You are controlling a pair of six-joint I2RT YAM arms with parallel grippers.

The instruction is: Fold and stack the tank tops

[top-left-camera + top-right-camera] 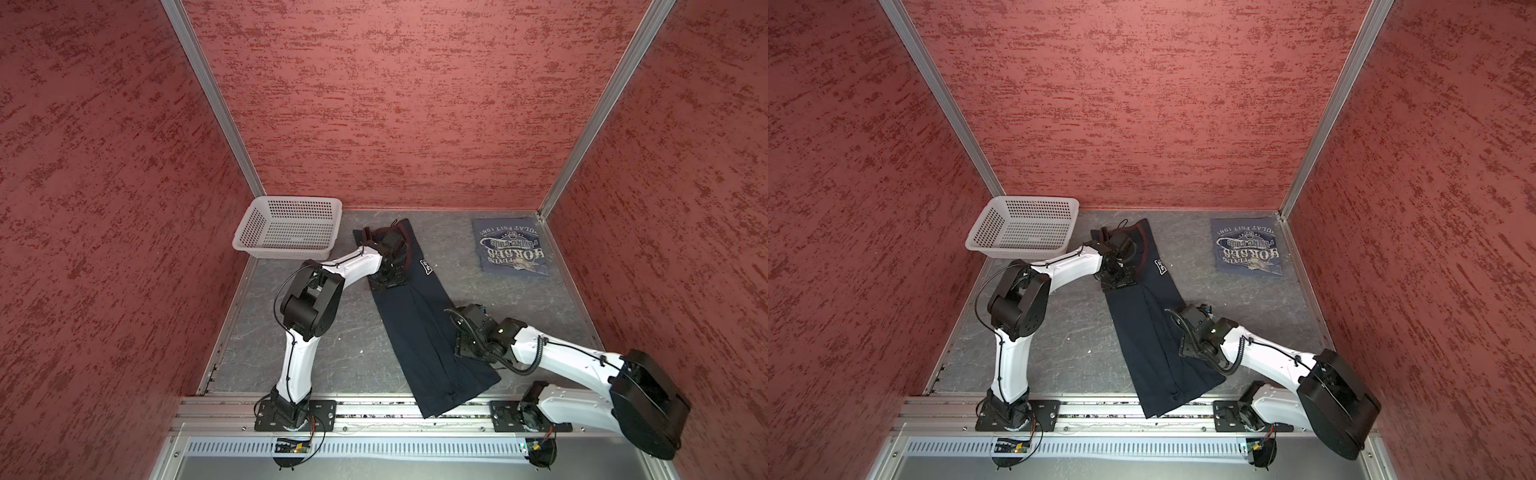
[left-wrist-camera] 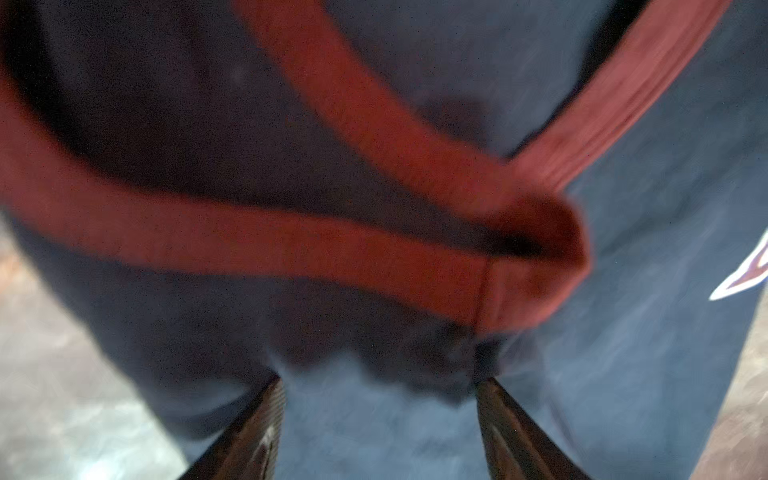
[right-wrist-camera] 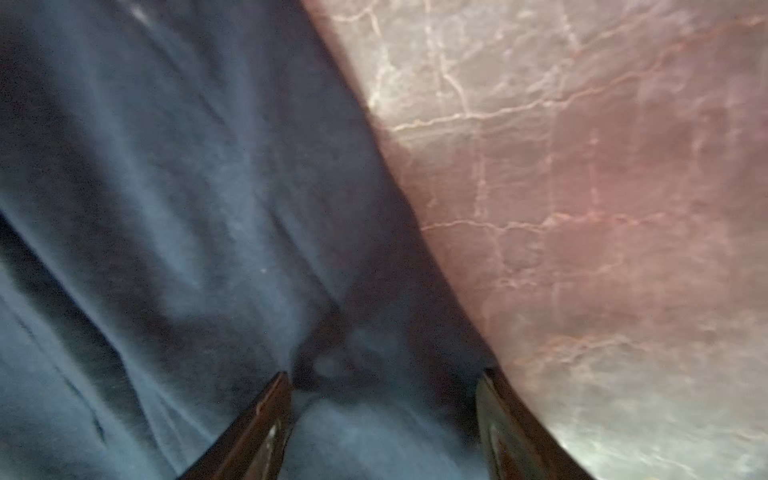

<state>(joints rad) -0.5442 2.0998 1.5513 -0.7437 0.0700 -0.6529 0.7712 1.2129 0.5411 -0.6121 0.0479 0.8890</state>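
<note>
Top views both showed a grey marbled table boxed in by red textured walls. Nearest the viewer, an aluminium rail ran along the table's front edge and carried both arm bases. A navy tank top, folded into a long narrow strip, lay diagonally down the middle of the table, with its hem end draped over the rail.

Just beyond, the right gripper pointed down at the strip's right-hand edge, about midway along. Its blurred wrist view showed the fingers spread wide, tips down on navy cloth, with bare table just beside one finger.

Farther along, the left gripper sat over the strip's far end. Its wrist view, also blurred, showed its fingers wide apart over navy cloth, with loops of maroon trim just ahead of them. A small white print showed on the strip near that gripper.

At the back, a slate-blue tank top lay folded into a flat square in the far right corner, whitish lettering up, well apart from the navy one. A white perforated basket stood in the far left corner.
</note>
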